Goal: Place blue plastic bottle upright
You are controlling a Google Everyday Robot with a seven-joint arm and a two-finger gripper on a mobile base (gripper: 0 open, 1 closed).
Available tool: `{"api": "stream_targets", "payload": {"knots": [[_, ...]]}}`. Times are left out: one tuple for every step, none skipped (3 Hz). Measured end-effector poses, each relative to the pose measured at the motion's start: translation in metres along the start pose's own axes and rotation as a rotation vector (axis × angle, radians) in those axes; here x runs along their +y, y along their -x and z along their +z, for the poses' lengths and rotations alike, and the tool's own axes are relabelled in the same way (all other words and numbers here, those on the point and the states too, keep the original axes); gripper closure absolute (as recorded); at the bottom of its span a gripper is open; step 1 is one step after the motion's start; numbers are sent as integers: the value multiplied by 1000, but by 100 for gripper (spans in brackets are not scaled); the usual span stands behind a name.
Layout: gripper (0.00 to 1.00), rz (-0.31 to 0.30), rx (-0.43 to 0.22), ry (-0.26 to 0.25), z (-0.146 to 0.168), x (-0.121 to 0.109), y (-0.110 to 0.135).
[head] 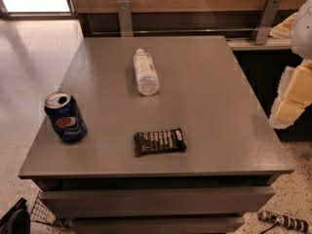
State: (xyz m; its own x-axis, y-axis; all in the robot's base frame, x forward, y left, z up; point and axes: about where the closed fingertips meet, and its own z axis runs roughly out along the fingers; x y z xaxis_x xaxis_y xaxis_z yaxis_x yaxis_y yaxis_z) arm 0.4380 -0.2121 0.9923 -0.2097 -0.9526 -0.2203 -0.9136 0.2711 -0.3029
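Note:
The blue plastic bottle [145, 73] is clear with a white cap and a pale label. It lies on its side on the grey table [214, 96], at the middle of the far half, with its cap pointing away from me. My gripper [288, 104], white and pale yellow, hangs at the right edge of the view. It is beyond the table's right side, well apart from the bottle and holding nothing.
A dark blue Pepsi can [66, 117] stands upright near the table's left front edge. A black snack bar [160, 141] lies flat at the front middle. A wood-panelled counter with metal brackets [125, 17] runs behind the table. A drawer front [156, 199] sits below the tabletop.

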Motion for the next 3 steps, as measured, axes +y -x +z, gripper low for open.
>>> {"api": "stream_targets", "payload": {"knots": [[0,0,0,0,0,0,0],[0,24,-20,-3,2,-15,2],[0,86,-63,26,13,-42,10]]}}
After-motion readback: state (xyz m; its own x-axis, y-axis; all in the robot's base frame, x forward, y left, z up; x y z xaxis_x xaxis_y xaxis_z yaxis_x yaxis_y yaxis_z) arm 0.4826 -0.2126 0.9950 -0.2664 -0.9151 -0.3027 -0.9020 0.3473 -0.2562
